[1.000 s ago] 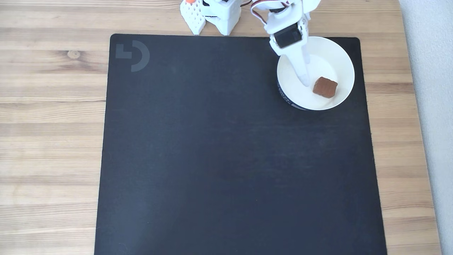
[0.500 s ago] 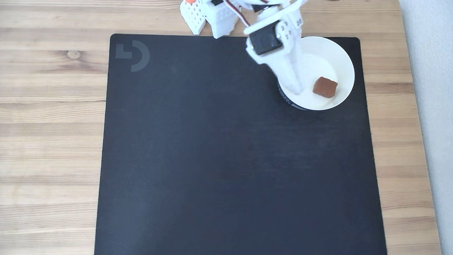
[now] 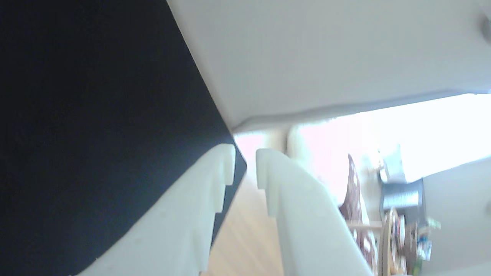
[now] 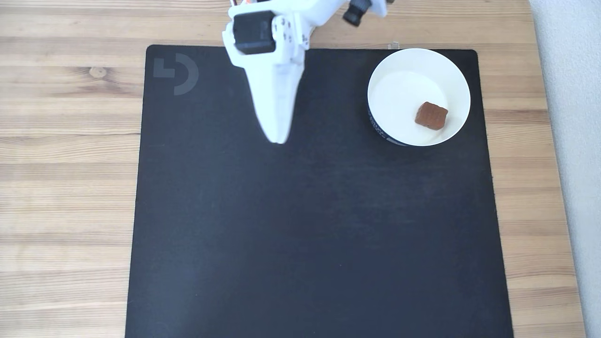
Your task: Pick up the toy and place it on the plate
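Note:
The reddish-brown square toy (image 4: 431, 115) lies inside the white plate (image 4: 399, 96), right of its centre, at the mat's far right corner in the fixed view. My white gripper (image 4: 278, 137) hangs over the black mat well to the left of the plate, pointing toward the near edge, its fingers together with nothing between them. In the wrist view the gripper (image 3: 245, 151) shows two white toothed fingers with only a narrow slit between them and nothing held.
A large black mat (image 4: 305, 234) covers the wooden table (image 4: 65, 164). The arm's white base (image 4: 281, 9) sits at the far edge. In the wrist view the mat (image 3: 96, 115) lies to the left, with a pale wall and a bright, blurred room beyond.
The arm has swung left, out of the plate and across the mat's far side. The toy has stayed put in the plate.

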`<state>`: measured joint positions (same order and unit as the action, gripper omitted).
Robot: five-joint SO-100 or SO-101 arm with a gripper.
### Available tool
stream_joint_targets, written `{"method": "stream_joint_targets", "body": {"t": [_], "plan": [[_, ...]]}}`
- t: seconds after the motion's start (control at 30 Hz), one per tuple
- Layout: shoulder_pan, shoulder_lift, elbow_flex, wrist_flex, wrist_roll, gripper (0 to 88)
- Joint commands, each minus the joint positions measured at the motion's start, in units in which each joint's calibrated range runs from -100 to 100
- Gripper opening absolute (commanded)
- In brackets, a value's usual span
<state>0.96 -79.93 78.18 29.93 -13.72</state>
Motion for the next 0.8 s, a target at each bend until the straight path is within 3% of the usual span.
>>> {"method": "stream_joint_targets", "body": {"t": [0.0, 0.17, 0.43, 0.77], "plan": [[2.18, -8.14, 10.02, -1.05, 1.61, 2.3], [3.10, -16.23, 20.56, -0.89, 2.81, 2.3], [3.43, -19.23, 21.37, 4.96, 7.09, 2.3], [3.52, -19.32, 21.37, 21.13, 11.32, 2.5]]}}
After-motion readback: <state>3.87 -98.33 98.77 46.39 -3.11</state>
